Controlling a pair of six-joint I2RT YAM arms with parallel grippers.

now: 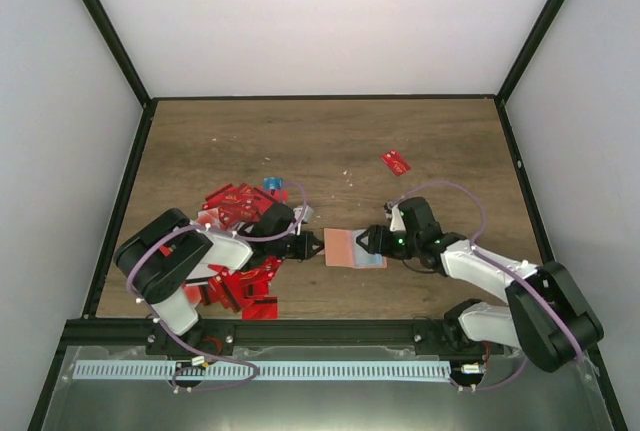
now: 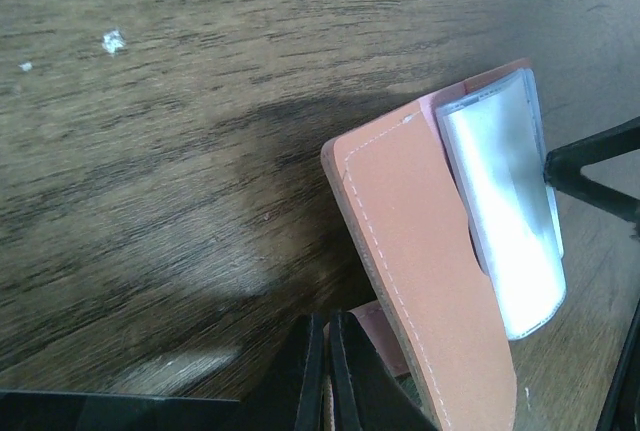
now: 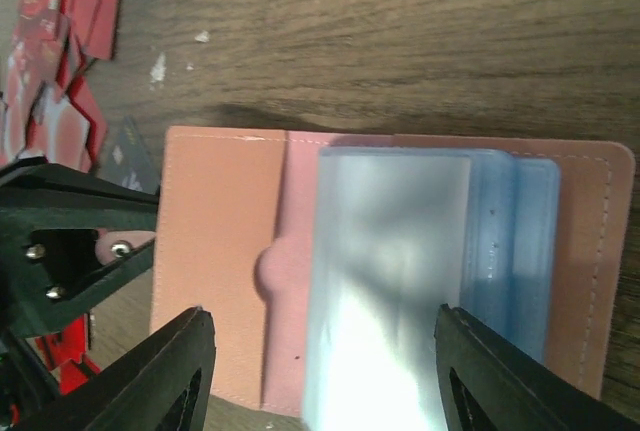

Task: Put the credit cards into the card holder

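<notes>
2 hands — left point(image 1: 313, 246) closed, right point(image 1: 362, 242) astride card holder point(image 1: 343, 248)

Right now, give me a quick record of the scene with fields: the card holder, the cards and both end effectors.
Card holder: lying open, inside facing up
Cards: mostly red, heaped by the left arm
Lone card: red, apart, farther back
Left end effector: shut, at the holder's edge
Right end effector: open, fingers straddling the holder
</notes>
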